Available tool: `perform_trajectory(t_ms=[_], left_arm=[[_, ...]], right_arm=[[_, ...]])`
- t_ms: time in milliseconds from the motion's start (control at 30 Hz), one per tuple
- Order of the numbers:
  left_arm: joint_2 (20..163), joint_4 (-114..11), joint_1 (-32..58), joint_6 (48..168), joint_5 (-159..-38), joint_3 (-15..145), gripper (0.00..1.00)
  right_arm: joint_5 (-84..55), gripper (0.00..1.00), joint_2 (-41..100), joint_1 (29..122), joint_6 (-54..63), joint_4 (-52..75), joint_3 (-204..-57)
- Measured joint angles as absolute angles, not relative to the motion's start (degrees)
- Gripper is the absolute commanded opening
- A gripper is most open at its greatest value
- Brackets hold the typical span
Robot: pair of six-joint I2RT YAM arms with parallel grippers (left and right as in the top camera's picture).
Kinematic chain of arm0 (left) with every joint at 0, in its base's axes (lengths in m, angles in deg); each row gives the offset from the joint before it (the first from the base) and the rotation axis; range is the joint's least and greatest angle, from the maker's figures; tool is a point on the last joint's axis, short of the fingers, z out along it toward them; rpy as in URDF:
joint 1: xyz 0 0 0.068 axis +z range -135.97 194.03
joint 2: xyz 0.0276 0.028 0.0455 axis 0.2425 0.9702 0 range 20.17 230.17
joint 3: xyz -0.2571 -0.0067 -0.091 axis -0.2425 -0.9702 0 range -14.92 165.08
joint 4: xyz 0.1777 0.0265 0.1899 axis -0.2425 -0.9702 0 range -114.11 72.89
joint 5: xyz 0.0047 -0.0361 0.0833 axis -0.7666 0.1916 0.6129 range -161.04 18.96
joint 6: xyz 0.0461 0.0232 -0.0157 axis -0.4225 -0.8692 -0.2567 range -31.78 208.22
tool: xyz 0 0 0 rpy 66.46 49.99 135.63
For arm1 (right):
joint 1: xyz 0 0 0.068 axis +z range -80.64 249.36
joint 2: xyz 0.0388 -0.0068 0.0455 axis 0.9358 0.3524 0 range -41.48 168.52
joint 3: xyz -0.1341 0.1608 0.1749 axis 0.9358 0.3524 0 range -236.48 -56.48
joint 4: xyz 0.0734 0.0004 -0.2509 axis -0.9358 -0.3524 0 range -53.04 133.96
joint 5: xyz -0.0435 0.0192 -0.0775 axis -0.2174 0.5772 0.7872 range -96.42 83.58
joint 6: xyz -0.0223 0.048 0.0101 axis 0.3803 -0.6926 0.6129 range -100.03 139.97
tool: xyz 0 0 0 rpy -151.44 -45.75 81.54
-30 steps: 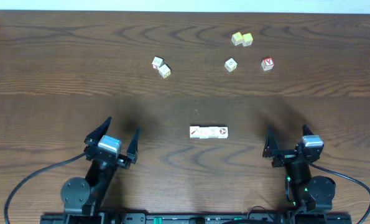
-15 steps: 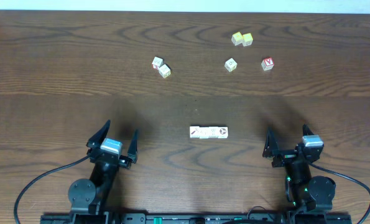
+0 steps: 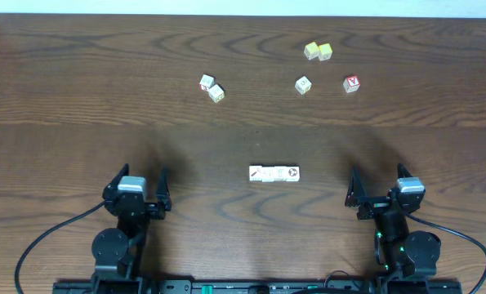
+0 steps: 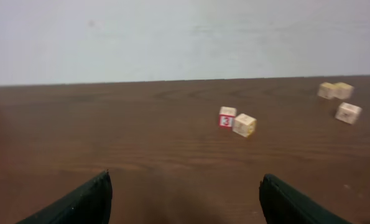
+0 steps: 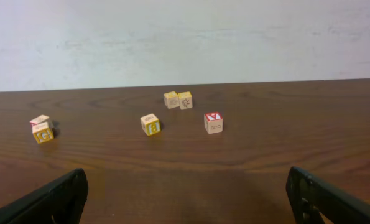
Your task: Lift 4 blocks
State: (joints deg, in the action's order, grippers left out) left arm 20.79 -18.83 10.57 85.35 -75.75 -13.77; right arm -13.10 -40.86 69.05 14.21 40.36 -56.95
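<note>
Four blocks (image 3: pixel 274 173) rowed mid-bench: probably light, stiff; I'd pinch the row ends. My left gripper (image 3: pixel 139 180) and right gripper (image 3: pixel 378 181) gape, empty.

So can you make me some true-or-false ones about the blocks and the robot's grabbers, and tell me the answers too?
1. The four whitish blocks lie in one row, touching, between the two arms. True.
2. The left gripper is holding a block. False: it is open and empty, well apart from the row.
3. The red-bordered cube is the cube furthest to the robot's right. True.
4. The two yellowish cubes are stacked one on top of the other. False: they sit side by side.
5. The right gripper is shut. False: it is open, with nothing between its fingers.
</note>
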Motion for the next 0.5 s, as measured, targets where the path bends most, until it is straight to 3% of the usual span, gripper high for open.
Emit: perform_trajectory(t_ms=[500], left_arm=[[20.79, -19.07, 11.57, 89.15, -73.17, -13.70, 0.76]], right_arm=[[-13.10, 0.99, -40.86, 69.05, 14.21, 40.36, -56.95]])
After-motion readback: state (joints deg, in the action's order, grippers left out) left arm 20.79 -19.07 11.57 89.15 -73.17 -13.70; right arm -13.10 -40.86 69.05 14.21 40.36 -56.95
